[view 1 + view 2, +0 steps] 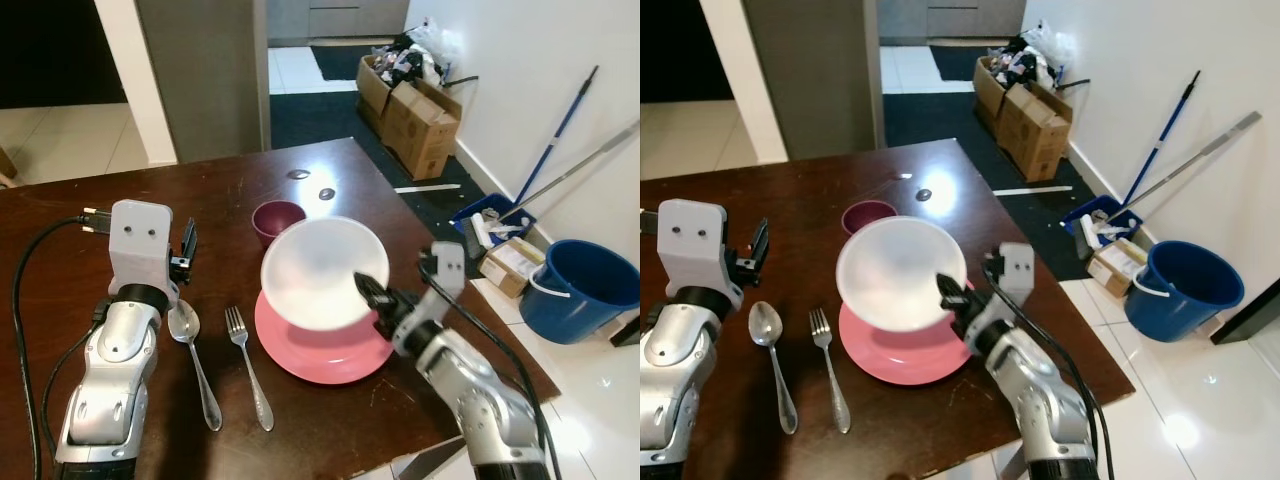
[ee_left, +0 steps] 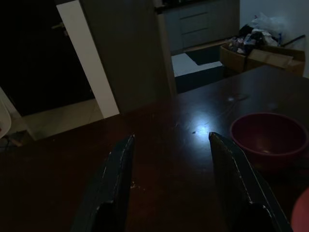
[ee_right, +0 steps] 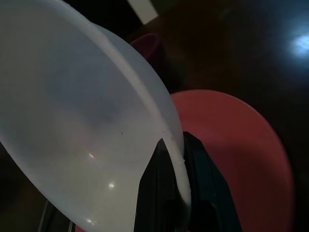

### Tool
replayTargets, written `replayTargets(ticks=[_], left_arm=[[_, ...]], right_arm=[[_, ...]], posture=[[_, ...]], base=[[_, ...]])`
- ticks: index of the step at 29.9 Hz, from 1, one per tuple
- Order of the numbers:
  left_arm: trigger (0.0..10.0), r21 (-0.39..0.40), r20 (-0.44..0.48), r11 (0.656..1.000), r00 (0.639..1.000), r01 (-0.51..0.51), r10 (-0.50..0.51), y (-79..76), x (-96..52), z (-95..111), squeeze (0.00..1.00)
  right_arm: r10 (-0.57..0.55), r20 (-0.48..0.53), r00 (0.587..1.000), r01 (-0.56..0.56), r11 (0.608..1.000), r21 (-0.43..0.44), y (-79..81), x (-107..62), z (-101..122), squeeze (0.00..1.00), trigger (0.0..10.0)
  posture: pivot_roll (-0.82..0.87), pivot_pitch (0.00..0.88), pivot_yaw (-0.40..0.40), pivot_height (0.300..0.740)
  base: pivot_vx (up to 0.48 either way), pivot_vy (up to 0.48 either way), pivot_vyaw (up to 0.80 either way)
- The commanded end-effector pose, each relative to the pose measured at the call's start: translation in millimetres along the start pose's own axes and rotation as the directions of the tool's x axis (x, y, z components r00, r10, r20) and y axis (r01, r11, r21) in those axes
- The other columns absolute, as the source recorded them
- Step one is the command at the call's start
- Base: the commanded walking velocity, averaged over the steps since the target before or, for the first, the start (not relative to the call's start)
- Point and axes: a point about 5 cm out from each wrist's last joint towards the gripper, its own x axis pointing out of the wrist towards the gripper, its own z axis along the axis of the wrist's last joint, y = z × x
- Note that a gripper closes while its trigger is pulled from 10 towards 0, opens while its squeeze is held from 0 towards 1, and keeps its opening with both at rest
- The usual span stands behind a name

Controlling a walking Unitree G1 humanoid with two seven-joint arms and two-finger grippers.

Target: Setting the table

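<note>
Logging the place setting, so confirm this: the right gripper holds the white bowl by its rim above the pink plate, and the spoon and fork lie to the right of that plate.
One error: the spoon and fork lie left of the pink plate, as the left eye view shows. The rest stands: the right gripper pinches the white bowl by its rim above the plate.

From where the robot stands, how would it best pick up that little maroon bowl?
By its rim. The maroon bowl sits upright and open-topped behind the pink plate, so one finger inside and one outside suits it. The open left gripper has the freer approach, from the left.
</note>
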Motion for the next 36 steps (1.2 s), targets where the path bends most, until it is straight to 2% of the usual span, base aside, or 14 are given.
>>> replayTargets(ticks=[1,4,8,13,17,24,26,30,31,32,33,34,35,36], left_arm=[[10.0,0.002,-0.025,1.000,1.000,0.012,-0.012,-0.1,-1.2,-5.5,0.00],[10.0,0.003,-0.029,1.000,0.999,0.021,-0.020,-1.1,-0.9,-6.1,0.00],[10.0,0.002,-0.030,1.000,0.999,0.028,-0.028,-2.4,-0.2,-6.1,0.00],[10.0,0.006,-0.028,0.999,0.999,0.038,-0.038,-3.3,0.7,-4.3,0.00],[10.0,0.018,-0.021,0.999,0.999,0.044,-0.044,-2.3,0.5,-1.5,0.00],[10.0,0.023,-0.026,0.999,0.999,0.042,-0.041,-0.8,-1.6,-2.1,0.00],[10.0,0.018,-0.029,0.999,0.999,0.042,-0.041,-2.4,-2.7,-3.1,0.00],[10.0,0.015,-0.030,0.999,0.998,0.049,-0.049,-4.7,-2.7,-3.0,0.00],[10.0,0.015,-0.030,0.999,0.998,0.050,-0.050,-4.9,-2.5,-3.0,0.00],[10.0,0.015,-0.030,0.999,0.998,0.050,-0.050,-4.9,-2.5,-3.0,0.00],[10.0,0.014,-0.029,0.999,0.998,0.051,-0.051,-4.9,-1.6,-2.5,0.00],[10.0,0.014,-0.029,0.999,0.998,0.051,-0.051,-4.9,-1.6,-2.5,0.00],[10.0,0.014,-0.027,0.999,0.998,0.050,-0.050,-4.3,-0.7,-1.9,0.00],[10.0,0.014,-0.027,0.999,0.998,0.050,-0.050,-4.3,-0.7,-1.9,0.00]], right_arm=[[-0.015,0.007,1.000,0.015,0.999,0.033,-1.4,-2.1,1.5,0.00,10.0],[-0.076,-0.006,0.997,0.077,0.993,0.089,-14.8,-1.9,0.2,0.00,10.0],[-0.094,-0.018,0.995,0.095,0.985,0.146,-20.0,4.8,0.3,0.00,10.0],[-0.035,-0.058,0.998,0.051,0.955,0.291,-14.4,18.3,-2.9,0.00,10.0],[0.050,-0.075,0.996,-0.015,0.910,0.414,0.1,26.9,-5.9,0.00,10.0],[0.038,-0.148,0.988,0.023,0.922,0.386,0.2,21.4,-16.5,0.00,10.0],[-0.031,-0.199,0.979,0.104,0.926,0.364,-11.9,15.7,-30.0,0.00,10.0],[-0.062,-0.230,0.971,0.152,0.906,0.396,-18.6,14.9,-38.1,0.00,10.0],[-0.061,-0.236,0.970,0.155,0.903,0.401,-19.0,15.0,-39.8,0.07,10.0],[-0.061,-0.236,0.970,0.155,0.903,0.401,-19.0,15.0,-39.8,0.07,10.0],[-0.056,-0.246,0.968,0.156,0.899,0.409,-18.6,14.9,-41.5,0.45,10.0],[-0.056,-0.246,0.968,0.156,0.899,0.409,-18.6,14.9,-41.5,0.45,10.0],[-0.052,-0.249,0.967,0.154,0.898,0.411,-18.7,14.9,-42.5,0.71,10.0],[-0.052,-0.249,0.967,0.154,0.898,0.411,-18.7,14.9,-42.5,0.71,10.0]], posture=[[0.04,0.000,0.071,0.740],[0.04,0.004,0.079,0.740],[0.03,0.010,0.084,0.740],[0.06,0.022,0.091,0.740],[0.07,0.025,0.089,0.740],[0.07,0.034,0.082,0.740],[0.06,0.038,0.081,0.740],[0.06,0.041,0.085,0.740],[0.06,0.041,0.085,0.740],[0.06,0.041,0.085,0.740],[0.06,0.041,0.086,0.740],[0.06,0.041,0.086,0.740],[0.07,0.039,0.085,0.740],[0.07,0.039,0.085,0.740]], base=[[0.000,0.000,0.00],[0.000,0.000,0.00],[0.000,0.000,0.00],[0.000,0.000,0.00],[0.000,0.000,0.00],[0.000,0.000,0.00],[0.000,0.000,0.00],[0.000,0.000,0.00],[0.000,0.000,0.00],[0.000,0.000,0.00],[0.000,0.000,0.00],[0.000,0.000,0.00],[0.000,0.000,0.00],[0.000,0.000,0.00]])
